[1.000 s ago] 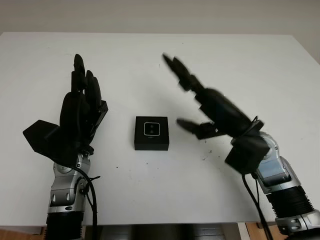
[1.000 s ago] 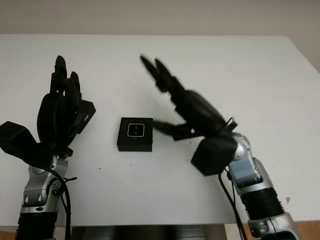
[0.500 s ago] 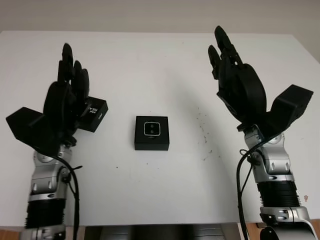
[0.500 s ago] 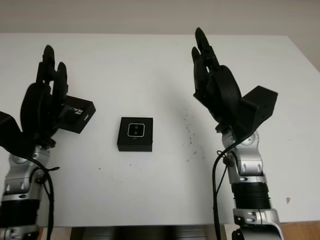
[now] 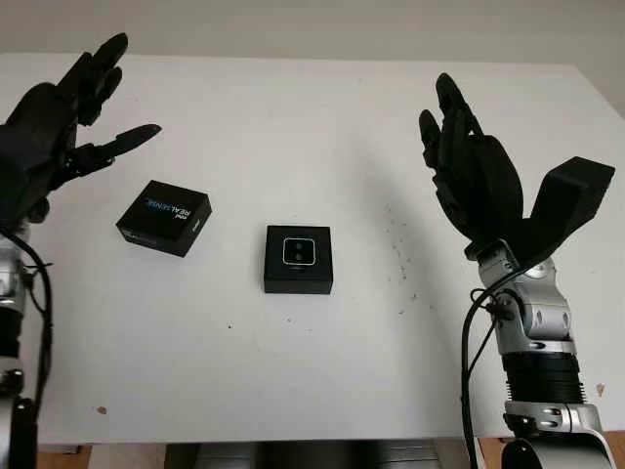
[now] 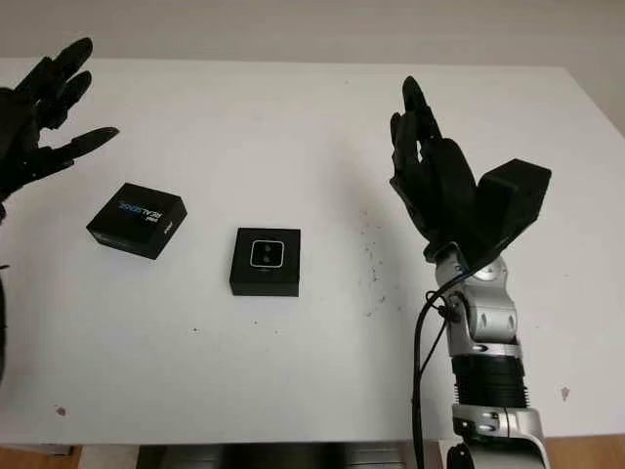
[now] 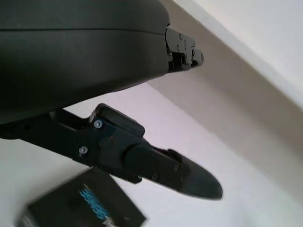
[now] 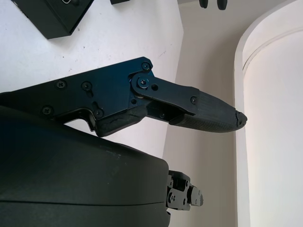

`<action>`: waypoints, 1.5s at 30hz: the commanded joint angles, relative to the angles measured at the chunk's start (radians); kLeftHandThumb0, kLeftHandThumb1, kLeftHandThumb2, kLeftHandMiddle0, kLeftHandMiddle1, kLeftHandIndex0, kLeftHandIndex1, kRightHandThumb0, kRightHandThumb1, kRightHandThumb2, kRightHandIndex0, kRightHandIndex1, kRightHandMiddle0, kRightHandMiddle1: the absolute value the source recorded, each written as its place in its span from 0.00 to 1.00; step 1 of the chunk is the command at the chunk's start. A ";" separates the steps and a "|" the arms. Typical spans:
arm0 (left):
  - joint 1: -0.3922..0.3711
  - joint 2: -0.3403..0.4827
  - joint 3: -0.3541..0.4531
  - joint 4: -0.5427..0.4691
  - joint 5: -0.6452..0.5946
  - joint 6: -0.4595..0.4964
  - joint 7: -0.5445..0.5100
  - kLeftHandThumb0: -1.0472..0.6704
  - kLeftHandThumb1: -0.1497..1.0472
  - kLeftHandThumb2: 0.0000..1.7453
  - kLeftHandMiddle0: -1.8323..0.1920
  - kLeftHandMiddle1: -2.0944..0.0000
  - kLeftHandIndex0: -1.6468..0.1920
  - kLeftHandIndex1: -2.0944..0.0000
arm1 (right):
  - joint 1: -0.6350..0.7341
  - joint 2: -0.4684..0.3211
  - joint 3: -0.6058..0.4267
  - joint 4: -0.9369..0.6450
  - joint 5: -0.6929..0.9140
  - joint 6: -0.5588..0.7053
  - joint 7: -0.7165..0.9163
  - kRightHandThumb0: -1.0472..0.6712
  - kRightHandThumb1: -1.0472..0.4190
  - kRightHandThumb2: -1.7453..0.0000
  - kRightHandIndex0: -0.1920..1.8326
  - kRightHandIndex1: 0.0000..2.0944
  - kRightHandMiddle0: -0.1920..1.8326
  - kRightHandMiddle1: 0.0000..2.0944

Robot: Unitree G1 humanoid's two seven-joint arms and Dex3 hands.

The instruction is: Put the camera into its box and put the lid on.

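Note:
A black square box (image 5: pixel 298 259) sits mid-table with the small camera (image 5: pixel 297 252) set in its top, lens face up. The black lid (image 5: pixel 164 217), printed with blue lettering, lies flat on the table to its left; it also shows in the left wrist view as the lid (image 7: pixel 90 208). My left hand (image 5: pixel 59 127) is raised at the far left, above and behind the lid, open and holding nothing. My right hand (image 5: pixel 469 176) is raised on the right of the box, well apart from it, open and holding nothing. A corner of the box (image 8: pixel 54 14) appears in the right wrist view.
The white table (image 5: pixel 312 127) spreads wide around the box and lid. Small dark specks (image 5: pixel 400 244) mark the surface right of the box. The table's front edge runs along the bottom of the head views.
My left hand swung up and out to the far left, uncovering the lid that lies on the table. My right hand stayed raised on the right, pulling back from near the box and turning upright.

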 commanded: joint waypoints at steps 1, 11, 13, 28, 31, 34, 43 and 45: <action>-0.054 0.047 -0.040 0.019 0.036 -0.026 -0.032 0.08 0.84 0.02 0.92 0.98 0.91 0.97 | -0.018 -0.003 -0.006 0.000 -0.008 -0.003 0.002 0.17 0.00 0.59 0.04 0.03 0.04 0.03; -0.166 0.124 -0.224 0.101 0.185 -0.095 -0.262 0.16 0.78 0.02 0.97 0.98 0.96 0.98 | -0.016 -0.007 -0.014 0.006 -0.020 0.001 0.004 0.16 0.00 0.59 0.04 0.02 0.04 0.03; -0.179 0.122 -0.249 0.119 0.191 -0.126 -0.304 0.18 0.76 0.02 0.98 0.98 0.96 0.98 | -0.014 -0.010 -0.013 0.004 -0.024 0.002 0.007 0.17 0.00 0.58 0.04 0.02 0.04 0.02; -0.206 0.117 -0.362 0.141 0.338 -0.210 -0.310 0.20 0.78 0.04 1.00 1.00 1.00 0.98 | -0.020 0.002 -0.015 0.010 -0.037 0.011 -0.012 0.18 0.00 0.58 0.05 0.03 0.05 0.03; -0.201 0.115 -0.365 0.148 0.349 -0.211 -0.290 0.22 0.78 0.03 1.00 1.00 1.00 0.98 | -0.021 0.000 -0.012 0.014 -0.036 0.006 -0.005 0.17 0.00 0.58 0.04 0.03 0.04 0.03; -0.198 0.111 -0.378 0.170 0.396 -0.209 -0.217 0.23 0.80 0.04 1.00 1.00 0.99 0.98 | -0.019 -0.003 -0.011 0.017 -0.036 0.005 0.004 0.17 0.00 0.59 0.04 0.02 0.04 0.03; -0.235 0.100 -0.424 0.281 0.465 -0.251 -0.113 0.26 0.81 0.03 0.99 0.98 0.97 0.97 | -0.006 -0.002 -0.008 0.007 -0.047 -0.006 0.013 0.18 0.00 0.58 0.04 0.03 0.04 0.02; -0.239 0.094 -0.427 0.294 0.465 -0.240 -0.112 0.27 0.81 0.03 0.99 0.98 0.97 0.97 | -0.005 -0.001 -0.005 0.006 -0.049 -0.009 0.016 0.18 0.00 0.58 0.04 0.03 0.04 0.02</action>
